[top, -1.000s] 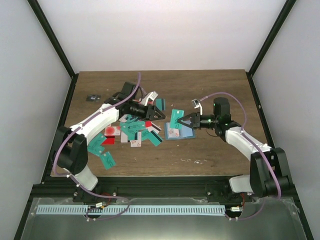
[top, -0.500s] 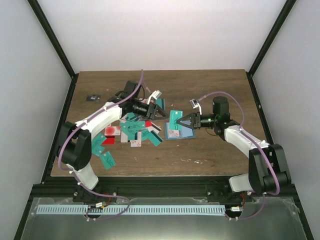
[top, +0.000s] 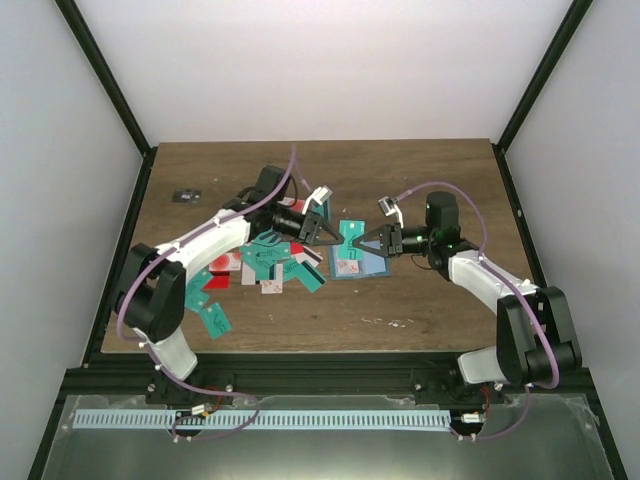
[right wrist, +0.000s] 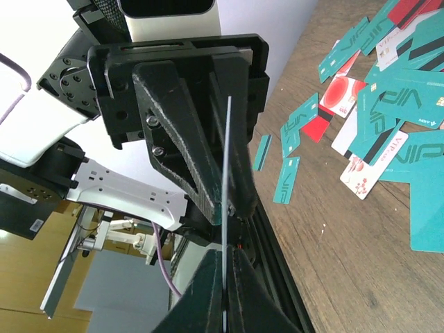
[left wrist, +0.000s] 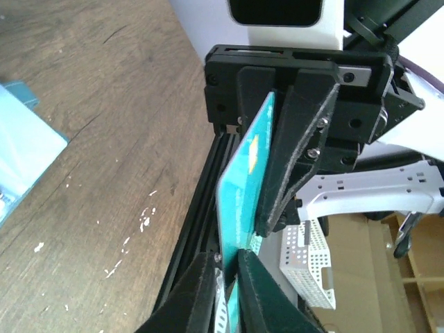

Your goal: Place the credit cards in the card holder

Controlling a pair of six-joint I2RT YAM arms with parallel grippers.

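Nearest me, loose cards [top: 215, 318] lie scattered on the table [top: 420, 180] by my left arm, thickening into a heap farther in. I judge they wait there because I take them one at a time. Just past the heap the holder [top: 374, 266] lies flat with a white-pink card [top: 347, 265] on it, low enough for a card to be fed in from above. Over its far edge my right gripper [top: 363, 240] is clamped on a teal card [left wrist: 243, 180]. The card is held roughly flat, its free end pointing at my left gripper [top: 327, 233], I judge so the left can steady or re-grip it. The left fingers stand narrow at that free end; whether they pinch it I cannot tell. Since a second ago the left gripper has swung off the heap toward the card, while the right has barely moved.
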